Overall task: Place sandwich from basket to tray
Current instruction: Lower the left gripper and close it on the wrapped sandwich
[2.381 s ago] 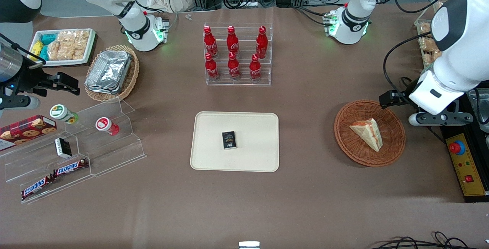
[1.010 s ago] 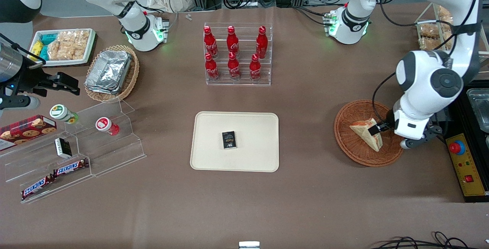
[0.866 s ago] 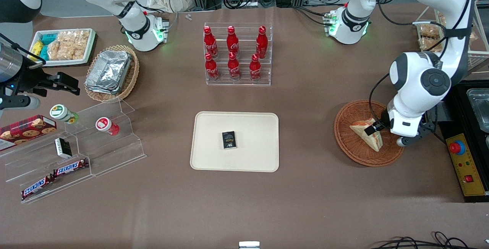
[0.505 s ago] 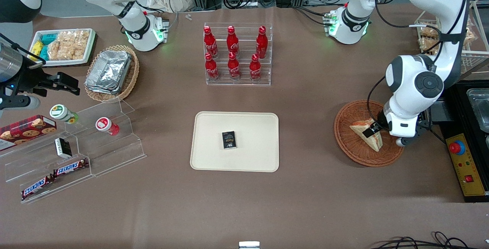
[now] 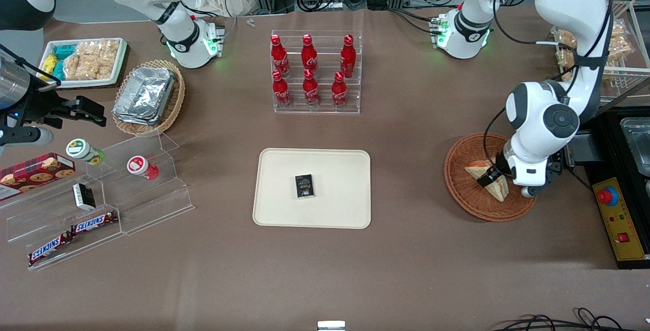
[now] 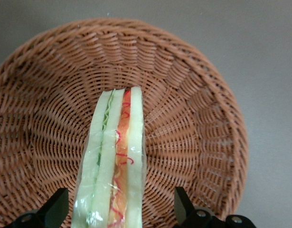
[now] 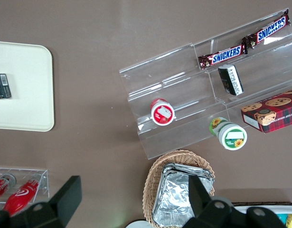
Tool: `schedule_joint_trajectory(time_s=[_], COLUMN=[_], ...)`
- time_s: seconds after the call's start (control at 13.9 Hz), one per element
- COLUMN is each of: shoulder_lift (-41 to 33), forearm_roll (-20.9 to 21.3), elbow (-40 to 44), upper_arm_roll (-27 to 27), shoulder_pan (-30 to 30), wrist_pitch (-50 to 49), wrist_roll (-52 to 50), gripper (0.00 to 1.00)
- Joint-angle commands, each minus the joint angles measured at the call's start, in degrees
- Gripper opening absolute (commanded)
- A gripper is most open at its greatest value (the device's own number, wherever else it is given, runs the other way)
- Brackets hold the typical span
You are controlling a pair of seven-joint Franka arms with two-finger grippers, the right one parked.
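Hand: the left arm's hand [image 6: 118, 209] hung low over the basket [image 6: 193, 123], fingers [image 6: 55, 209] spread wide to either side of the sandwich [image 6: 115, 161] and gripping nothing.
Sandwich: it stood on edge in the basket, wrapped in clear film, its layered edge of bread, green and red-orange filling facing up at the wrist camera.
Key relation: the sandwich's long axis ran straight out from between the two fingers, so their closing line crossed its thin width; each finger stood apart from a bread face, with open space on both sides.
Height: judging by the front view, the hand [image 5: 490, 176] was still above the wedge [image 5: 500, 189], not yet at gripping depth.
Next step: likely lowering further, then closing on the two bread faces, gently, since soft bread in film would squash or slip.
Tray: the cream tray [image 5: 335, 209] lay on the tabletop toward the parked arm's end from the basket [image 5: 462, 194], well apart, with a small dark packet [image 5: 304, 186] near its middle.
Progress: early; the sandwich was not yet lifted.
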Motion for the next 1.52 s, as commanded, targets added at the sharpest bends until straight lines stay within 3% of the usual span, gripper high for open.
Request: schedule_joint_trajectory(time_s=[0.0,0.22,0.29,0.36,0.43,1.01,1.44], shoulder_lift=[1.5,2.5,2.6,2.6,2.9,2.5,5.3], forearm_roll=[-0.5,-0.5,-0.5,-0.5,-0.5,-0.5,-0.5], elbow=[-0.5,0.2,0.4,1.1,1.8,10.7,38.0], upper_arm_roll=[-0.2,-0.2,-0.2,-0.3,-0.3,-0.3,-2.7], shoulder_pan=[0.1,0.0,0.0,0.0,0.0,0.0,-0.8], wrist_pitch=[1.7,1.6,1.6,1.1,0.9,-15.5,-42.8], wrist_roll=[-1.1,-2.3,-2.3,-2.7,-2.9,2.4,14.9], gripper=[1.00,0.99,0.65,0.09,0.00,0.00,0.00])
